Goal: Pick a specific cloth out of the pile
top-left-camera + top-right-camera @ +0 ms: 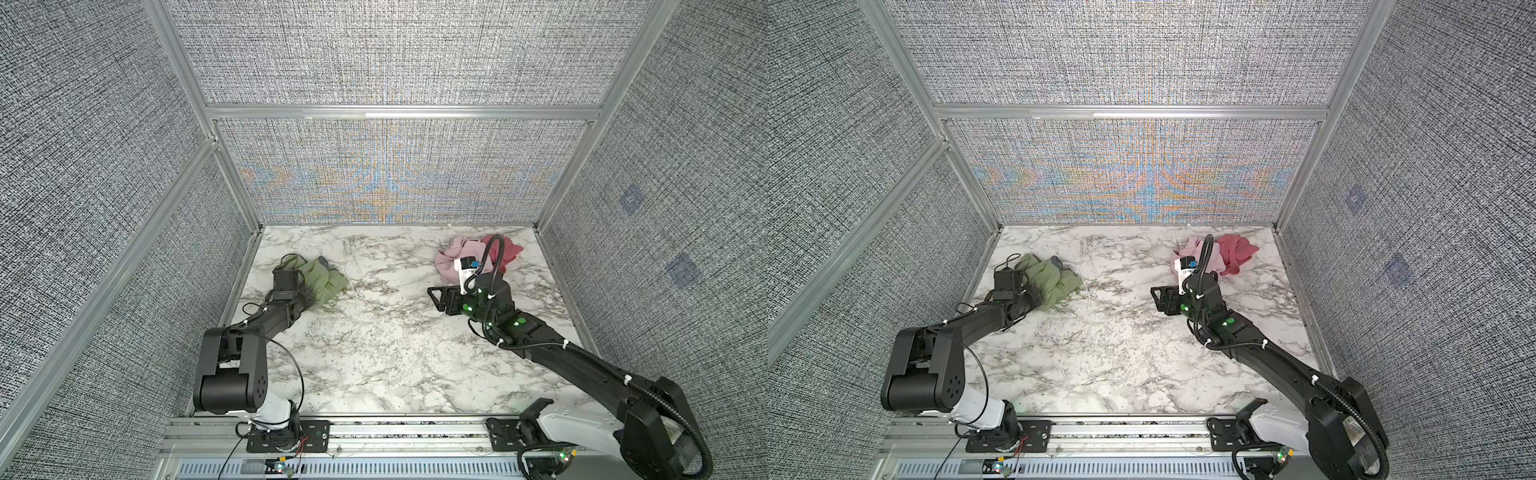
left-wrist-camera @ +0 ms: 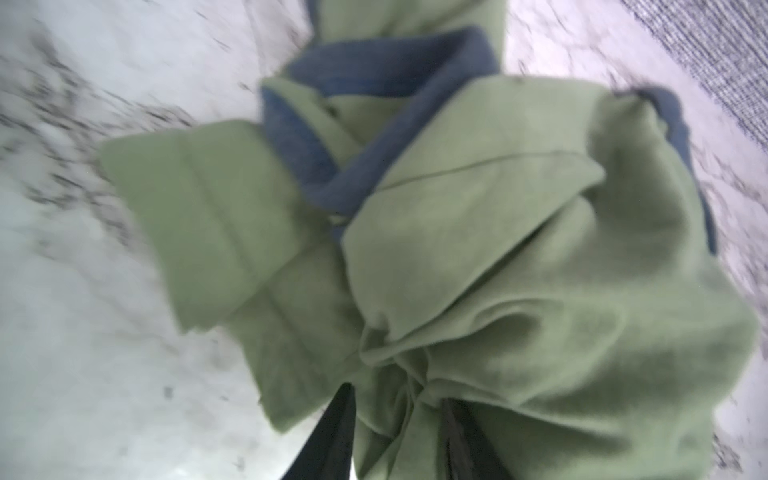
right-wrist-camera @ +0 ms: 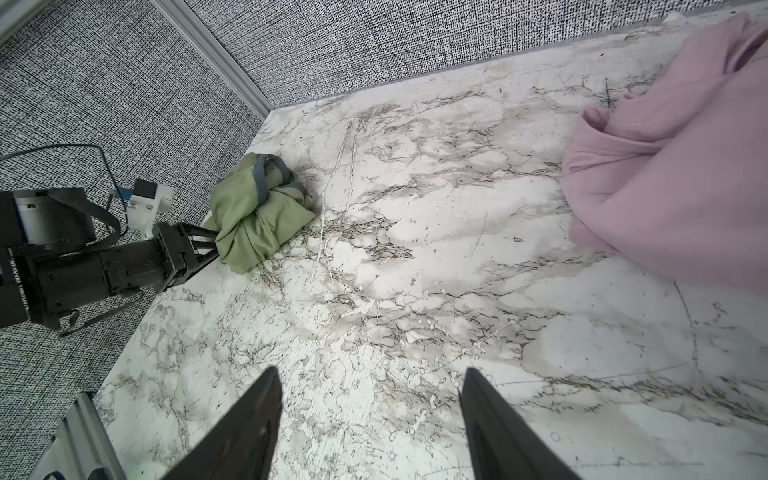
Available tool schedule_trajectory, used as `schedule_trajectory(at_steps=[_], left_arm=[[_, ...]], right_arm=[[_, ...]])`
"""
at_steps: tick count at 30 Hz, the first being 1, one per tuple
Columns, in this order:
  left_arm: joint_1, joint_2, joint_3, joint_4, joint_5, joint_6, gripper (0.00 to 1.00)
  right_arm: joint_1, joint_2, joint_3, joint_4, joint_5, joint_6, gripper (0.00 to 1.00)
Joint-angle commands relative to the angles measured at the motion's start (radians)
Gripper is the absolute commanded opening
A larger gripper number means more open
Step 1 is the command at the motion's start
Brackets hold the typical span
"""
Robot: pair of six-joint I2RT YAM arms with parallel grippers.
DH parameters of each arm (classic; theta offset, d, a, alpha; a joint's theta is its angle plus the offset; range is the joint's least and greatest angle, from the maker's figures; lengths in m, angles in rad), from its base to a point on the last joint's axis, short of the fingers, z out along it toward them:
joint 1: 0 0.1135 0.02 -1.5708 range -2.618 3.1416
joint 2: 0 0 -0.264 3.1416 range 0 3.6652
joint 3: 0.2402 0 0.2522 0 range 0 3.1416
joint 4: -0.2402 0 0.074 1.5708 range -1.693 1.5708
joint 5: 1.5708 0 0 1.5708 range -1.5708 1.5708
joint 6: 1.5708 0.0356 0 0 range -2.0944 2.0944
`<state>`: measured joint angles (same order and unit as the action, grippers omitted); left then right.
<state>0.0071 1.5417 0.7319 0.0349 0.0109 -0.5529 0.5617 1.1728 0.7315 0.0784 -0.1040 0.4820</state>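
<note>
Obs., both top views + both wrist cams.

Cloth (image 1: 328,280) (image 1: 1057,280): olive-green, bunched into a lump at the far-left part of the marble tabletop (image 1: 374,353), near the left wall. It was well apart from the pile (image 1: 451,262). A blue-grey band (image 2: 316,166) wound over and through the folds, and showed in the right wrist view too (image 3: 261,183). The lower edge of the lump looked to be touching the marble in the right wrist view (image 3: 253,224); couldn't tell if any part was lifted. Left wrist view was blurred, with green fabric (image 2: 498,270) filling most of it.

L gripper (image 3: 214,249) (image 2: 397,395): pinching the cloth. Its fingers (image 2: 332,436) were buried in gathered folds, with fabric bunched between them. In the top views its tips were hidden under the near edge of the lump (image 1: 311,299) (image 1: 1038,297).

R gripper (image 3: 370,370) (image 1: 434,297) (image 1: 1156,297): jaws spread, nothing between them, only bare marble below. It pointed toward the left side of the table and sat just in front of the pile, not touching it.

Pile sat in the far-right corner: a pale pink cloth (image 1: 446,266) (image 1: 1196,249) (image 3: 665,187) with a dark rose-red cloth (image 1: 514,251) (image 1: 1235,253) against it on the right. The right arm's cable and wrist cam partly covered both in the top views.
</note>
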Motion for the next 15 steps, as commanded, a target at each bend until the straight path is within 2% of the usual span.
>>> schedule_trajectory(at_steps=[1, 7, 12, 15], left_arm=[[0.021, -0.013, 0.021, 0.013, 0.022, 0.031, 0.38], [0.021, -0.117, -0.002, -0.040, 0.037, 0.038, 0.38], [0.019, -0.298, -0.096, -0.068, 0.047, 0.038, 0.38], [0.002, -0.434, -0.137, -0.096, 0.014, 0.047, 0.38]], right_arm=[[-0.002, -0.010, 0.009, -0.016, 0.018, -0.008, 0.70], [-0.004, -0.028, 0.000, -0.031, 0.029, -0.019, 0.70], [-0.011, -0.077, -0.001, -0.078, 0.070, -0.056, 0.70], [-0.027, -0.117, 0.005, -0.134, 0.143, -0.112, 0.70]])
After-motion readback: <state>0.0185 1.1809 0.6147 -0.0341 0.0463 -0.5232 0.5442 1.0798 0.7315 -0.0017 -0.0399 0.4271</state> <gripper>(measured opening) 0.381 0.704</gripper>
